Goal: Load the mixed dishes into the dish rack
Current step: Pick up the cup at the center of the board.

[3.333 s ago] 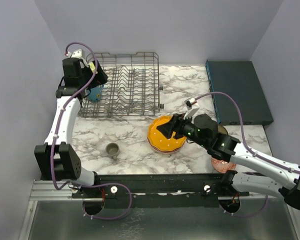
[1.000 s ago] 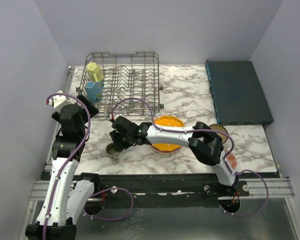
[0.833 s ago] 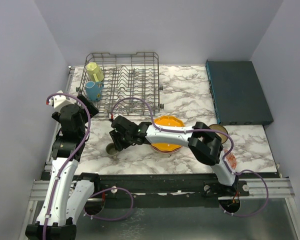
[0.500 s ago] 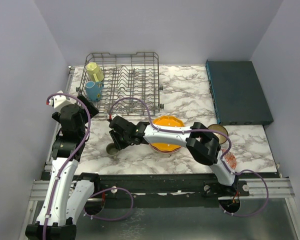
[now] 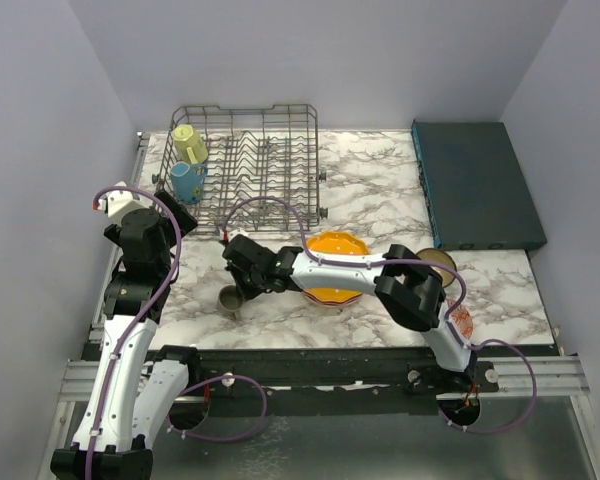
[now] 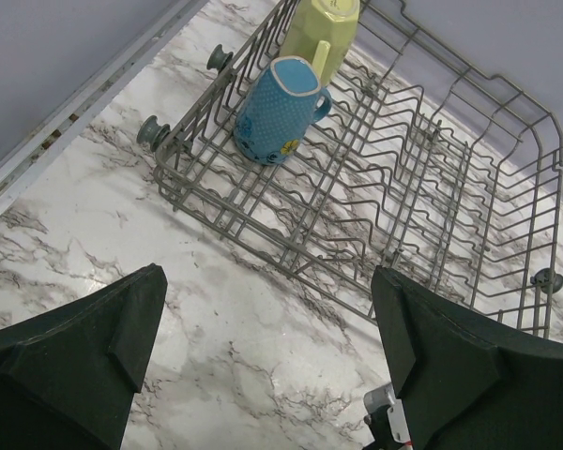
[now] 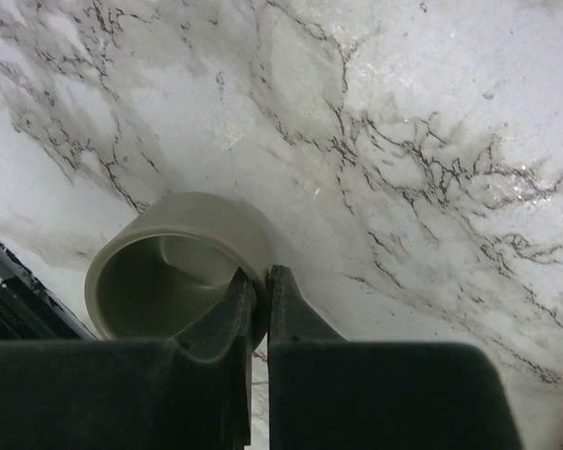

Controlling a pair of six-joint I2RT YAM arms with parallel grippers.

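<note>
A grey-olive mug stands upright on the marble table, near its front left. My right gripper is shut on the mug's wall, one finger inside the rim and one outside. The dish rack at the back left holds a yellow mug and a blue mug. An orange dotted plate lies under the right forearm. My left gripper hangs open and holds nothing over the table just in front of the rack.
A dark teal box lies at the back right. A dark brown bowl and a pink plate sit at the front right, partly hidden by the right arm. The grey side wall stands close on the left.
The right gripper's jaws have closed onto the grey-olive mug's wall and shifted slightly right. The left arm has stayed still over the last second.
</note>
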